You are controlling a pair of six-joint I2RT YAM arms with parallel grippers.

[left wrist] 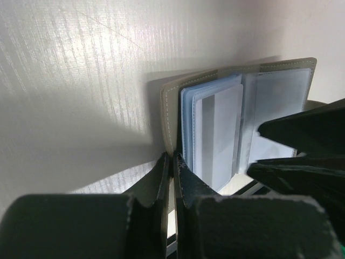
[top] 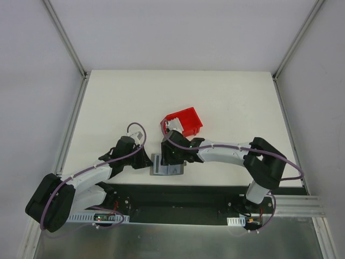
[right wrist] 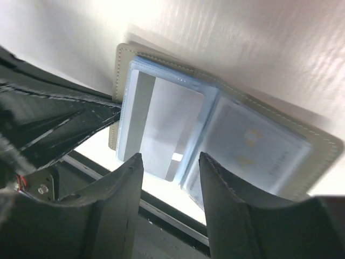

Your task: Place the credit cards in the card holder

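Grey folding card holder (top: pixel 168 167) lies open at near edge of white tabletop (top: pixel 215 97), clear plastic sleeves facing up. Left jaws pinch its cover edge. Right jaws spread apart over pale rectangular credit card (right wrist: pixel 172 127), which sits in clear sleeve. Red plastic bin (top: pixel 186 120) near, further back.

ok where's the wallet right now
In the top view, the wallet lies open at the near edge of the table, between the left gripper and right gripper.
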